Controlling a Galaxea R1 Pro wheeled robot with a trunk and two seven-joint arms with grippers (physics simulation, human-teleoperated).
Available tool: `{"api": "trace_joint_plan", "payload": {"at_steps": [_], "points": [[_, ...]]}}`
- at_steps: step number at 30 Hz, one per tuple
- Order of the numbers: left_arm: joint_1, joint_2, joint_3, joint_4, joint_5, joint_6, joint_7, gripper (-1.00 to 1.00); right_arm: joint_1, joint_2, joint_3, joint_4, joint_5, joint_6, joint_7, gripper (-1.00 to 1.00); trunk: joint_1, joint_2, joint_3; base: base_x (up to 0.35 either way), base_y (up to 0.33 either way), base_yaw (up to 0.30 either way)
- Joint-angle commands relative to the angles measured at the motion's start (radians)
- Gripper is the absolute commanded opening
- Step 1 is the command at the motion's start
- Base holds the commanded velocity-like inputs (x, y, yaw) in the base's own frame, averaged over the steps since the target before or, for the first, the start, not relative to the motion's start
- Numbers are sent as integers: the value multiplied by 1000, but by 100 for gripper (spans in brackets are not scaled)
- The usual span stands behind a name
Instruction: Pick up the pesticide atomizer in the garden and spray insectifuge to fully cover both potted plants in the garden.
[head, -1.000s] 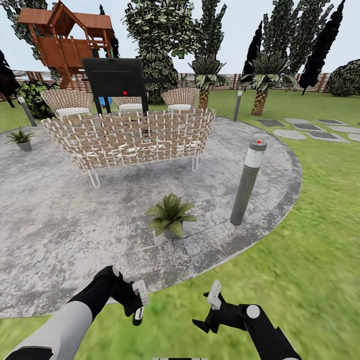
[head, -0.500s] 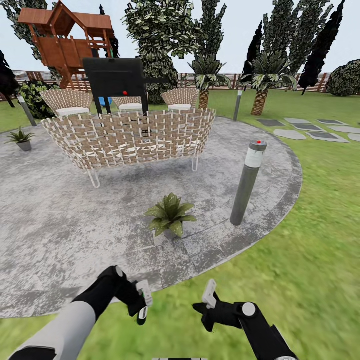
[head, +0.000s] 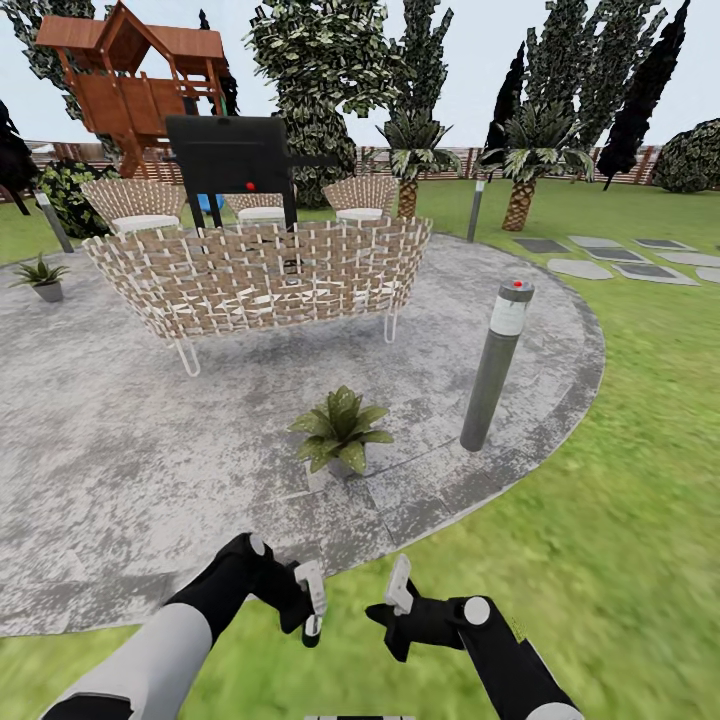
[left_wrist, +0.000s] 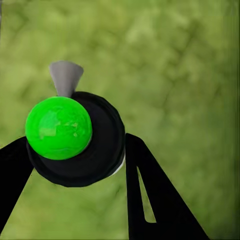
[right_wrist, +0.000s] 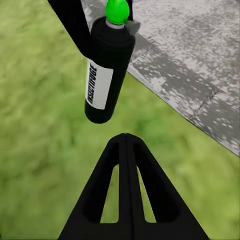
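A round grey stone patio (head: 120, 470) lies in a green lawn (head: 620, 520), with a woven bench (head: 260, 275) and a bollard light (head: 495, 365) on it. Two potted plants sit on the stone, one near (head: 340, 430), one far (head: 42, 275). The left gripper (head: 312, 605) is clamped on the sprayer (right_wrist: 107, 70), a black can with a green top. The right gripper (right_wrist: 126, 140) is closed and holds nothing, just beside it.
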Motion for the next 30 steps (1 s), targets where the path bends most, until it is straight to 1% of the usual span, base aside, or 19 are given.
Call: {"api": "trace_joint_plan", "payload": {"at_steps": [1,3,6,13,18,20,23,25,27,30], "points": [[0,-1,-1,-2,-1,10,-5,-100,-1,3,-1,-1,11,-8,3,-100,0,0,-1,0,0,0],[1,-2,-1,5,-3,-23,-5,-100,-1,5,2,-2,11,-8,3,-100,0,0,-1,0,0,0],[3,-2,-3,9,-9,-41,-6,-100,-1,6,3,-9,9,-8,3,-100,0,0,-1,0,0,0],[7,-2,-7,10,-12,-44,-6,-100,-9,8,3,-30,9,-7,2,-100,0,0,-1,0,0,0],[8,-5,-7,7,-12,-44,-6,-100,-25,23,2,-30,9,-6,1,-100,0,0,-1,0,0,0],[8,-12,-7,6,-11,-44,-6,-100,-30,32,2,-30,9,-5,1,-100,0,0,-1,0,0,0],[8,-15,-6,4,-8,-44,-5,-100,-31,34,1,-30,9,-5,1,-100,0,0,-1,0,0,0],[8,-23,-6,4,-6,-44,-5,-100,-32,34,2,-30,9,-5,1,-100,0,0,-1,0,0,0],[8,-32,-6,5,-5,-58,-5,-100,-32,35,2,-30,9,-5,1,-100,0,0,-1,0,0,0],[8,-37,-5,7,-3,-79,-5,-100,-32,35,1,-30,9,-5,1,-100,0,0,-1,0,0,0]]}}
